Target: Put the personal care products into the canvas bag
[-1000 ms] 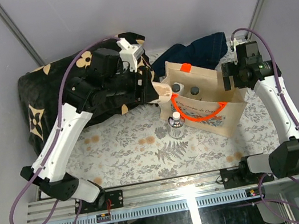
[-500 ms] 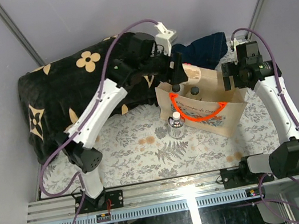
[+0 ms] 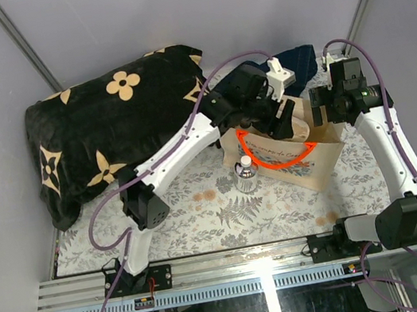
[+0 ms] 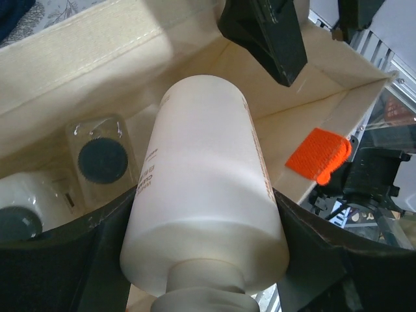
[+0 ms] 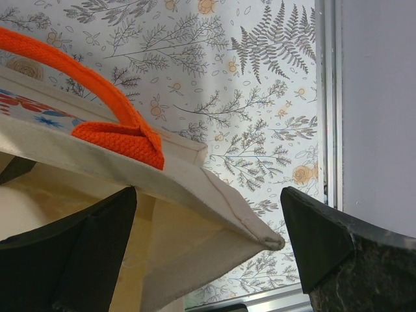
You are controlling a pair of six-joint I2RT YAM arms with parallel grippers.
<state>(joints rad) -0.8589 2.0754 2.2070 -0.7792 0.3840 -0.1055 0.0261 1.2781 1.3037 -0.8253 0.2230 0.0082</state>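
The canvas bag (image 3: 310, 160) stands open at centre right, orange handle (image 3: 274, 164) hanging over its front. My left gripper (image 3: 288, 116) is over its mouth, shut on the white round bottle (image 4: 201, 175). In the left wrist view, the clear bottle with dark cap (image 4: 103, 160) and the white bottle with dark cap (image 4: 16, 218) stand inside the bag (image 4: 78, 52), across from its orange tab (image 4: 318, 155). The clear faceted white-capped bottle (image 3: 246, 175) stands on the table before the bag. My right gripper (image 3: 320, 108) is open, its jaws astride the bag's right corner (image 5: 214, 195).
A black blanket with cream flowers (image 3: 108, 133) is heaped at the back left. A dark navy cloth (image 3: 300, 59) lies behind the bag. A floral tablecloth (image 3: 193, 207) covers the table, with a metal rail (image 3: 251, 257) along its near edge.
My left arm has swung right from the blanket to above the bag's mouth, carrying the white round bottle. My right arm and the faceted bottle have not moved.
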